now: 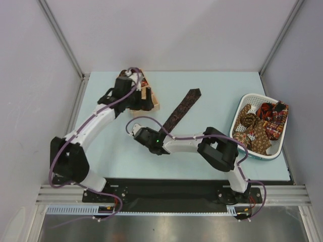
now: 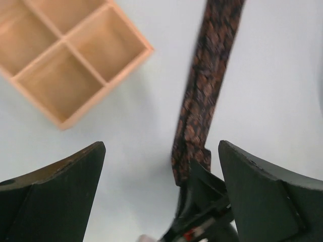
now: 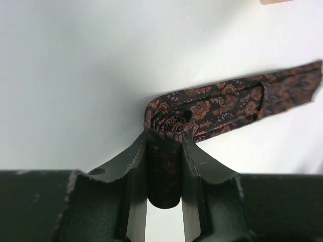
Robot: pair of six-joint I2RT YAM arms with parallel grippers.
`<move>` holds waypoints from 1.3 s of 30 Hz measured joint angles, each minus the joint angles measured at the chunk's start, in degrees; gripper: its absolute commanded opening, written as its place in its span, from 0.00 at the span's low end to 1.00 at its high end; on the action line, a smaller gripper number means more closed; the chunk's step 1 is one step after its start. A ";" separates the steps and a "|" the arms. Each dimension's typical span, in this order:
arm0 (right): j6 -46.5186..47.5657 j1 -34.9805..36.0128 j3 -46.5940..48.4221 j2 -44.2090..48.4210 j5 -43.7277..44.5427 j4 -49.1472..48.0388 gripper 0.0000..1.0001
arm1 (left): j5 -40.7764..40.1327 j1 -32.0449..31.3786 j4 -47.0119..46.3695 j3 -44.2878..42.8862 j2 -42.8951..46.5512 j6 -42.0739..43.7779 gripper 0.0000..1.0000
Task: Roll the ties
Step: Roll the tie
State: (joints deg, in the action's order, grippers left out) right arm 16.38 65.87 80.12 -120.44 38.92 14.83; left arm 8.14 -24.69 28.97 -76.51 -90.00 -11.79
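A dark maroon patterned tie [image 1: 182, 108] lies diagonally on the pale blue table. My right gripper [image 1: 164, 131] is shut on its near end. In the right wrist view the fingers [image 3: 133, 161] clamp a small coil of the tie [image 3: 174, 118], and the rest of the tie [image 3: 242, 101] trails off to the right. My left gripper [image 1: 144, 101] hovers over the wooden box and is open and empty. The left wrist view shows its jaws wide apart [image 2: 161, 146] above the tie [image 2: 202, 85].
A wooden compartment box [image 1: 153, 101] stands at the back left, and its empty cells show in the left wrist view [image 2: 65, 55]. A white plastic basket [image 1: 237, 123] at the right holds several loose ties [image 1: 262, 123]. Grey walls enclose the table.
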 measured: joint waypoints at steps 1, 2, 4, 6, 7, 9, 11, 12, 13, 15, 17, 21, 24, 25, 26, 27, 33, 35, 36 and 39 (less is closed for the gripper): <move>-0.57 -0.57 -0.44 1.14 -2.29 0.04 0.22 | 0.00 2.19 -2.05 2.64 2.38 -1.18 1.00; -1.36 -1.38 -0.85 2.23 -4.63 0.13 0.22 | 0.09 3.96 -4.33 5.22 4.44 -2.56 1.00; -2.47 -2.75 -1.40 3.96 -8.98 0.24 0.22 | 0.31 7.61 -7.76 10.14 8.13 -5.57 1.00; -3.54 -4.37 -2.10 5.73 -13.49 0.28 0.22 | 1.29 10.58 -11.23 14.12 10.38 -8.70 1.00; -4.17 -5.20 -2.56 6.56 -15.85 0.22 0.22 | 2.27 12.70 -13.18 16.39 11.50 -10.60 1.00; -5.25 -6.73 -3.65 8.07 -20.00 -0.07 0.22 | 4.35 16.52 -17.62 21.07 13.38 -14.56 1.00; -6.32 -8.41 -4.87 9.35 -24.26 -0.37 0.22 | 5.95 19.98 -20.70 25.11 14.88 -18.05 1.00; -6.86 -9.31 -5.44 9.88 -26.40 -0.55 0.22 | 6.34 21.29 -21.97 26.58 15.30 -19.41 1.00; -7.41 -10.14 -5.86 10.23 -28.39 -0.70 0.22 | 6.71 22.23 -22.88 27.58 15.47 -20.39 1.00; -8.24 -11.89 -6.19 10.40 -32.54 -1.01 0.22 | 7.48 22.75 -24.41 28.68 15.52 -21.46 1.00; -9.27 -13.92 -6.19 10.40 -37.33 -1.16 0.22 | 8.72 22.69 -26.82 29.88 15.76 -22.21 1.00; -12.20 -19.28 -6.19 10.40 -49.96 -2.08 0.21 | 10.12 22.29 -31.54 34.75 17.88 -22.93 1.00; -14.25 -23.02 -6.16 10.32 -58.49 -2.86 0.21 | 10.10 21.88 -32.68 36.81 18.56 -22.75 1.00; -14.95 -24.37 -6.16 10.21 -61.31 -3.10 0.21 | 10.05 21.55 -33.03 37.13 18.56 -22.56 1.00; -15.65 -25.62 -6.03 9.84 -64.19 -3.21 0.21 | 10.05 21.00 -33.18 37.31 18.56 -22.14 1.00; -16.24 -26.49 -5.73 9.40 -66.31 -3.26 0.20 | 10.03 20.28 -33.22 37.33 18.56 -21.66 1.00; -20.63 -31.06 -1.29 1.25 -81.40 -3.74 0.19 | 5.27 9.99 -30.53 34.62 16.87 -14.97 1.00; -22.12 -32.09 -0.55 -0.83 -85.26 -4.28 0.19 | 4.35 7.89 -30.03 33.64 16.09 -13.03 1.00; -22.82 -32.76 -0.20 -1.70 -87.21 -4.61 0.19 | 3.89 7.02 -29.81 33.33 15.85 -12.04 1.00; -24.94 -34.27 0.55 -3.63 -91.36 -5.64 0.20 | 2.71 4.94 -28.65 32.30 14.88 -8.50 1.00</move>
State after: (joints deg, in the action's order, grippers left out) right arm -8.56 31.59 80.66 -124.07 -52.45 9.19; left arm 10.85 -19.75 0.32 -44.21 -75.11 -20.29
